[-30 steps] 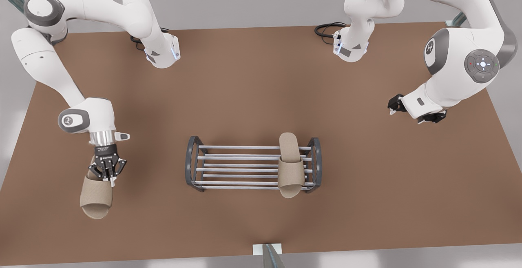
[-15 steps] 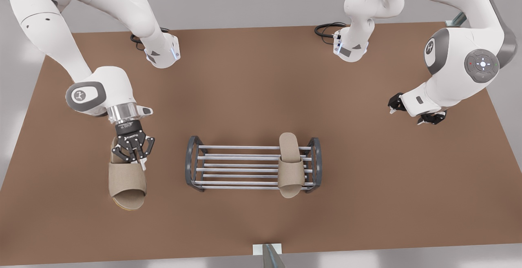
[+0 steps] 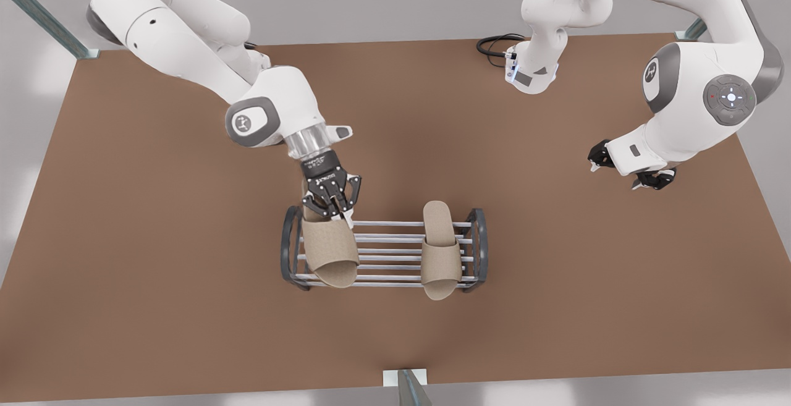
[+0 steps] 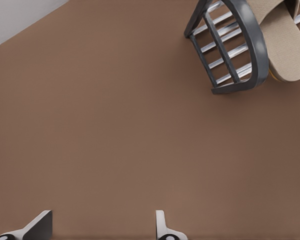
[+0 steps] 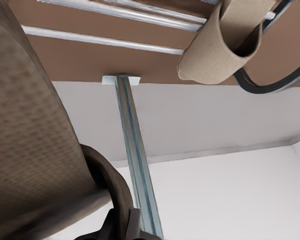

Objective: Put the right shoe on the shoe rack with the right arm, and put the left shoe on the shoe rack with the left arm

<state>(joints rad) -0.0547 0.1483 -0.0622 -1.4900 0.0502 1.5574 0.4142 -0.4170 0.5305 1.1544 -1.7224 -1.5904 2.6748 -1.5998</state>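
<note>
Two beige fabric slippers: one (image 3: 440, 251) lies on the barred rack (image 3: 383, 251); right gripper (image 3: 334, 203) pinches the other (image 3: 329, 251) above it. Left gripper (image 4: 102, 225), fingers spread, waits beside the rack.

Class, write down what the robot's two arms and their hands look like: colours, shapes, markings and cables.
The right arm and left arm are twins: white rounded segments with grey joint covers bearing a small white logo. The left arm shows a round grey button pad, and a black cable loops at its base. The right hand is a black two-finger linkage under a silver collar. The left hand has pale fingertips.
</note>
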